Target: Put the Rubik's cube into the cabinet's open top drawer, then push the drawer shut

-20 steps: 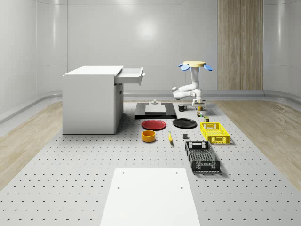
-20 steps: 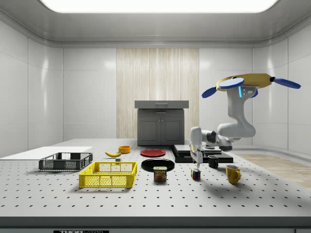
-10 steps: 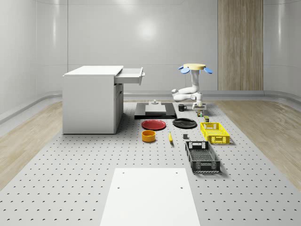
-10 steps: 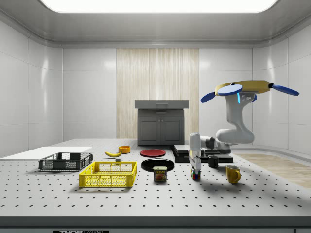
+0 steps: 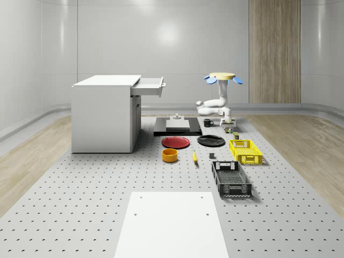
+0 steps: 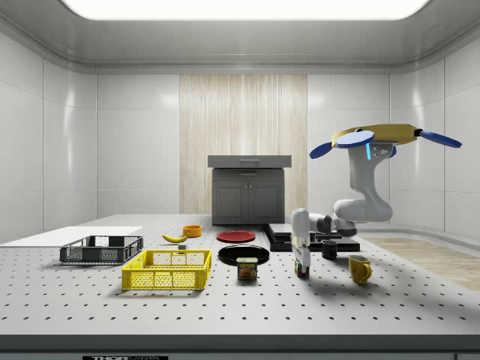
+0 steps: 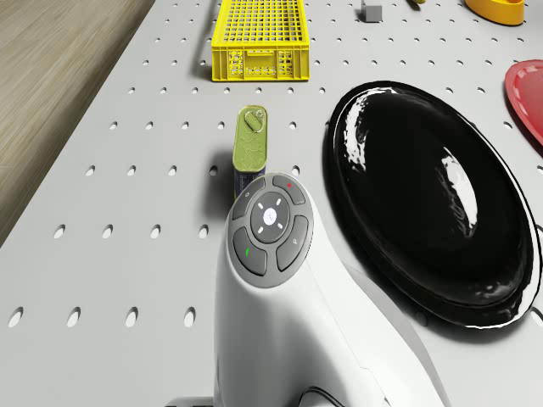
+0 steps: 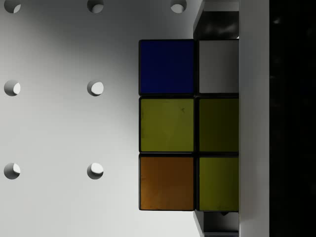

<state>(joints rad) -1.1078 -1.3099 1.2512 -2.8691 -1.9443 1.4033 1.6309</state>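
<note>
1. The gripper (image 6: 301, 262) points straight down on the Rubik's cube (image 8: 187, 126), which sits on the perforated table (image 6: 247, 307); whether its fingers clamp the cube I cannot tell.
2. The drone (image 6: 379, 136) hovers above the table, at the cube's 2 o'clock in the side view.
3. The yellow crate (image 6: 166, 270) and black crate (image 6: 101, 250) look empty, at the cube's 9 o'clock in the side view.
4. The cabinet (image 5: 105, 113) has its top drawer (image 5: 149, 86) pulled open; its inside is hidden.
</note>
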